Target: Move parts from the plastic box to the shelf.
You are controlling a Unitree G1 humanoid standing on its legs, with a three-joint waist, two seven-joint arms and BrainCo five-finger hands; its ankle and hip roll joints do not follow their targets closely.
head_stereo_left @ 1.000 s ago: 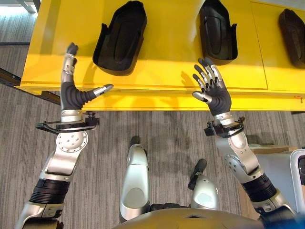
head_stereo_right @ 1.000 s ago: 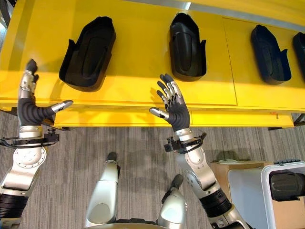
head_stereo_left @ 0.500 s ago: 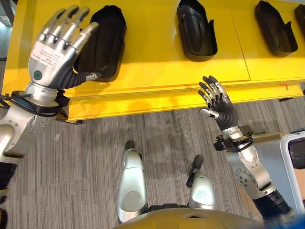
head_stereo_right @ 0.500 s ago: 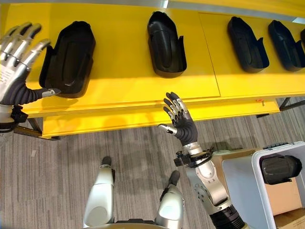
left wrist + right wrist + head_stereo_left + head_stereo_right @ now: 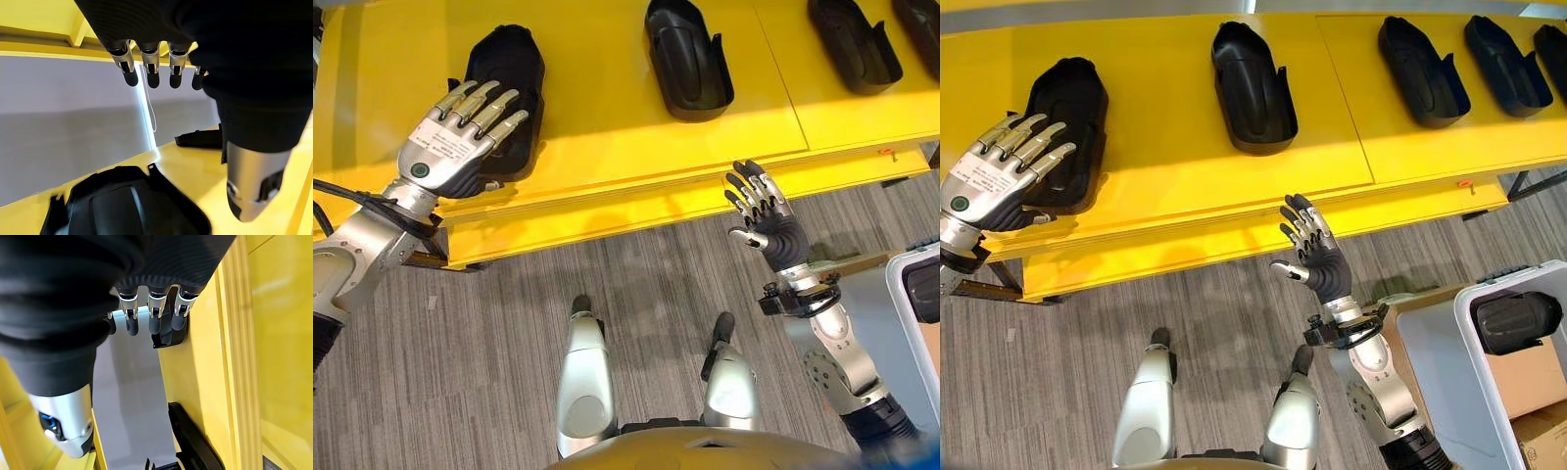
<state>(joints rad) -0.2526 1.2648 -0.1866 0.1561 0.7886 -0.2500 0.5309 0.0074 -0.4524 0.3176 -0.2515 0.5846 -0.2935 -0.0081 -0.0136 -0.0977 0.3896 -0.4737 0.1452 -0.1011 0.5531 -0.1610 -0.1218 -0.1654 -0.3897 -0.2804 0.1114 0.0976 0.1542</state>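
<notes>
Both hands are empty. My left hand (image 5: 450,137), at the upper left of the left eye view, hangs with fingers straight and spread above the leftmost black part (image 5: 1072,108) on the yellow shelf (image 5: 1165,166); I cannot tell whether it touches. My right hand (image 5: 1317,257), centre of the right eye view, is open too, raised over the floor just in front of the shelf edge. More parts lie along the shelf: one in the middle (image 5: 1252,88), others at the upper right (image 5: 1422,70). One part (image 5: 1513,321) waits in the plastic box (image 5: 1469,343) at the lower right.

Risk, as I judge it: the left hand could nudge the placed part toward the shelf edge as it withdraws, and the right arm could clip that edge when swinging to the box.

The box is cut off at the frame, so I cannot count its remaining contents.
</notes>
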